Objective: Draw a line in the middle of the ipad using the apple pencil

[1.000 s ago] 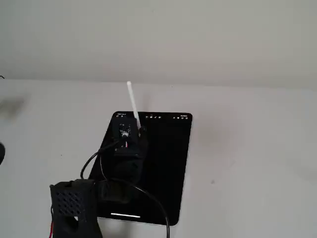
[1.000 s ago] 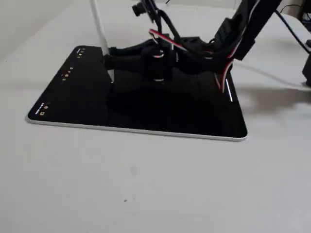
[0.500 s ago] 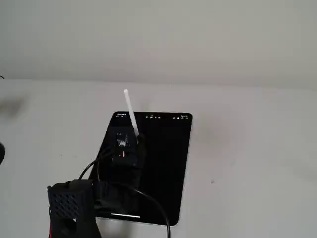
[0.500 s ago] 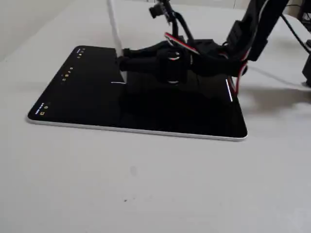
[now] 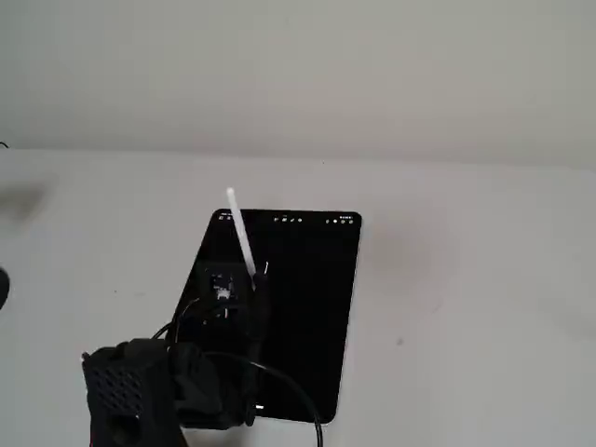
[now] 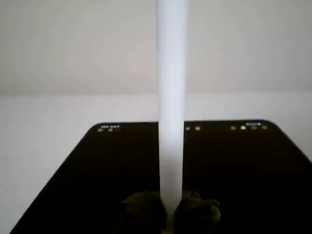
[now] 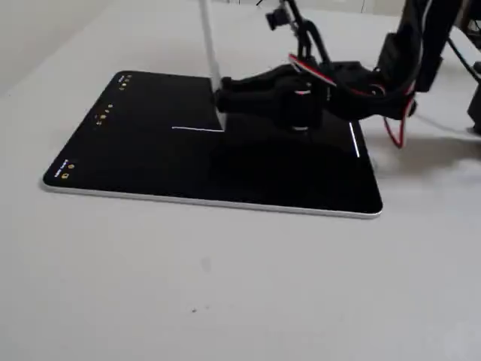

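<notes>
The ipad (image 7: 128, 162) lies flat on the white table with its black screen up; it also shows as the ipad (image 5: 312, 298) and the ipad (image 6: 97, 170). My gripper (image 7: 222, 101) is shut on the apple pencil (image 7: 210, 53), which stands nearly upright with its tip on the screen. From that tip a thin white line (image 7: 197, 128) runs left across the glass. In a fixed view the apple pencil (image 5: 239, 237) leans up out of the gripper (image 5: 253, 279). In the wrist view the apple pencil (image 6: 171, 97) rises between the dark fingertips (image 6: 141, 212); the line is hidden there.
Tiny toolbar icons (image 7: 105, 113) sit along the ipad's far short side. A short white bar (image 7: 353, 141) glows near the opposite side, by the arm. Black and red cables (image 7: 331, 75) hang over the screen. The arm's perforated black base (image 5: 126, 391) covers the ipad's near corner.
The gripper has dragged the apple pencil across the screen toward the arm's base. A white line appeared behind the tip and has grown longer.
</notes>
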Available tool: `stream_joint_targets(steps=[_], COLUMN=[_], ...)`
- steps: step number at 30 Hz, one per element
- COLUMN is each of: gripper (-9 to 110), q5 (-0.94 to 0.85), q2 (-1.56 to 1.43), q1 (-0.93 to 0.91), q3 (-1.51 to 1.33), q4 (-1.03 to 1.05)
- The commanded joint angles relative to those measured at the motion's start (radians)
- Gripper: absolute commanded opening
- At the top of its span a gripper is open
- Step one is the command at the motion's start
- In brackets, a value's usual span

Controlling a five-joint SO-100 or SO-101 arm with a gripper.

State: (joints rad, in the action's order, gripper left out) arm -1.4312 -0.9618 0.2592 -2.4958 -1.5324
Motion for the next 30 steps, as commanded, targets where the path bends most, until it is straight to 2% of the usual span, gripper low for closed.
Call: stream_joint_targets(steps=[1,30], gripper=[0,0], q5=[0.008,0.012], q2=[-0.048,-0.023], q1=[0.020,0.012], q3=[-0.089,-0.124], q4=[-0.077,-0.127])
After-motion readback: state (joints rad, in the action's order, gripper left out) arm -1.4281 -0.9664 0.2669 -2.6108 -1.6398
